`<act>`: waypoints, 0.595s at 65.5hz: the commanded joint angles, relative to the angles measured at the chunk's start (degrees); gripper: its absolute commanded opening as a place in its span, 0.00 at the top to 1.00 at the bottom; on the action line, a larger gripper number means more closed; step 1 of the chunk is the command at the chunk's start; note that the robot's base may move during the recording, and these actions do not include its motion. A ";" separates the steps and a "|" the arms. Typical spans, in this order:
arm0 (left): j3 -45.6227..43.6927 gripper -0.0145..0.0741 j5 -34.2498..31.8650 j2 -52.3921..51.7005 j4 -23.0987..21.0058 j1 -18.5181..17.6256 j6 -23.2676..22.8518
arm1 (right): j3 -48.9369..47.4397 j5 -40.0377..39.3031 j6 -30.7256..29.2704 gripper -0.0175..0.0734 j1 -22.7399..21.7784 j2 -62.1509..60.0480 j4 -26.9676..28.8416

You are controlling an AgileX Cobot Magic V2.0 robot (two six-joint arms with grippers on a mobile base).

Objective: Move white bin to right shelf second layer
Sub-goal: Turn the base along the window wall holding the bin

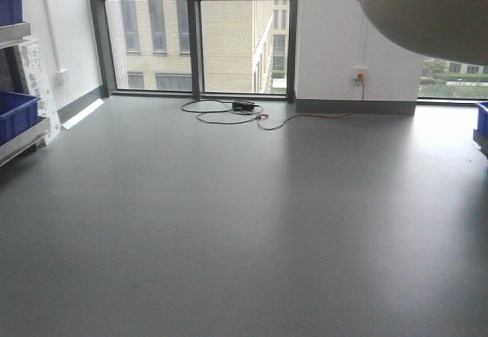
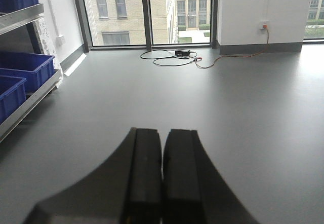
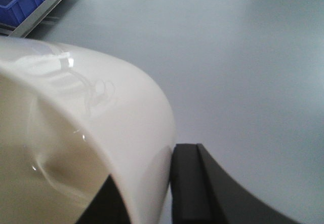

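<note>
Both closed: my right gripper [image 3: 152, 186] clamps the white bin [image 3: 101, 112] by its rim, seemingly well above the floor [image 1: 244, 223]; my left gripper [image 2: 162, 168] has its fingers pressed together.

Smooth grey floor [image 1: 244, 223] runs to the windows. Near the glass, a looped black cable [image 1: 217, 111], a small black box [image 1: 243, 105] and an orange cord [image 1: 305, 117] lie on it. A steel rack [image 2: 30, 101] stands on it at the left edge, carrying blue crates [image 2: 28, 68]
</note>
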 commanded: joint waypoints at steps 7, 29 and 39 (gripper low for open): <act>2.11 0.74 -4.93 -0.18 0.00 -0.23 -0.18 | -1.67 -5.82 -0.11 0.75 -0.44 -0.38 0.31; 2.11 0.74 -4.93 -0.18 0.00 -0.23 -0.18 | -1.67 -5.82 -0.11 0.75 -0.44 -0.38 0.31; 2.11 0.74 -4.93 -0.18 0.00 -0.23 -0.18 | -1.67 -5.82 -0.11 0.75 -0.44 -0.38 0.31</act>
